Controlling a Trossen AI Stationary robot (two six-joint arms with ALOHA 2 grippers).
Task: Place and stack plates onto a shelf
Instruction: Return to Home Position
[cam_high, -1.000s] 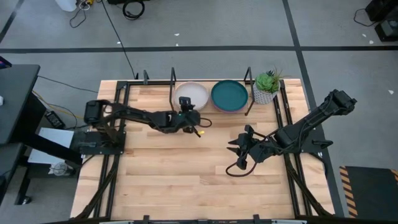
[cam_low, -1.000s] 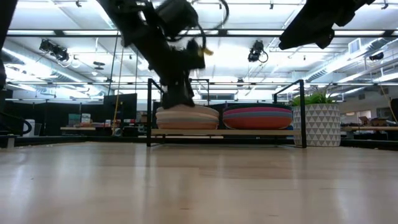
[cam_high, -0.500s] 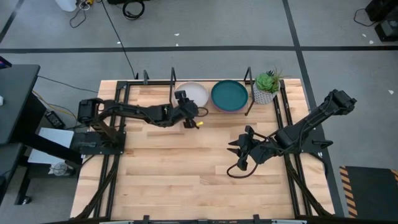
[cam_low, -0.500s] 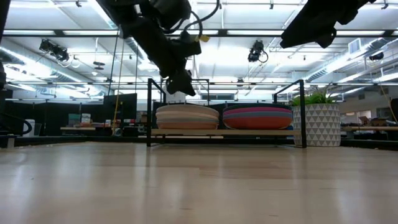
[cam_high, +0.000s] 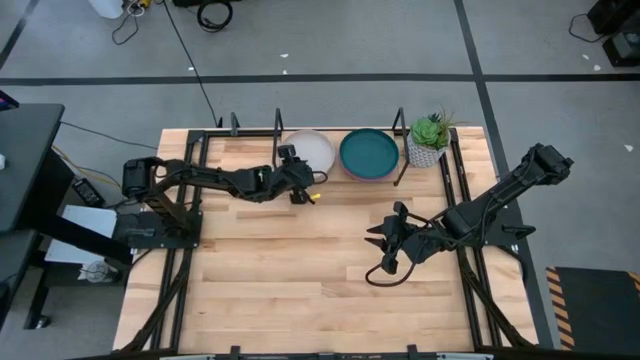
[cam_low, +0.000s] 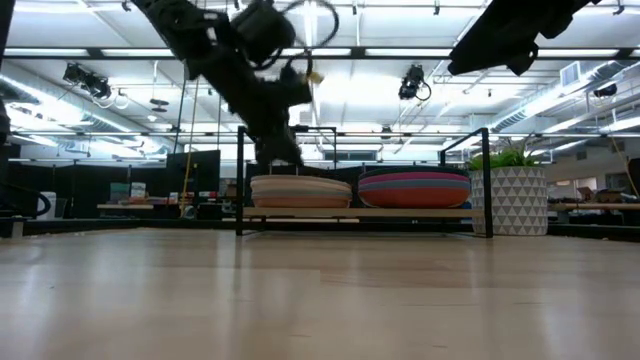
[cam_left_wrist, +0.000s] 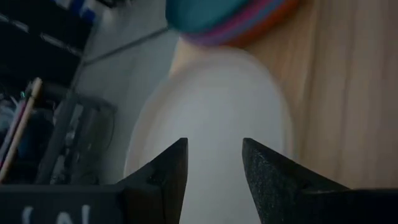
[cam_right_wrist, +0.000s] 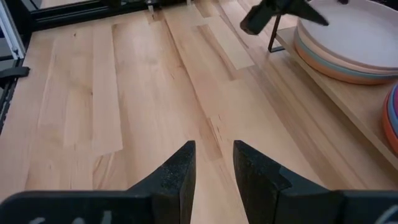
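Note:
The black rod shelf stands at the table's far edge and carries two stacks of plates. The left stack has a cream plate on top, and the right stack a dark teal one; in the low view both stacks rest on the shelf board. My left gripper hovers open at the near-left rim of the cream plate, holding nothing. My right gripper waits open over the bare table to the right of centre.
A small potted plant in a white patterned pot stands just right of the shelf. Black frame rails run along the table's left and right sides. Bare wood spreads over the near half of the table.
My left gripper has barely moved near the cream-topped stack. The stacks stay as they were.

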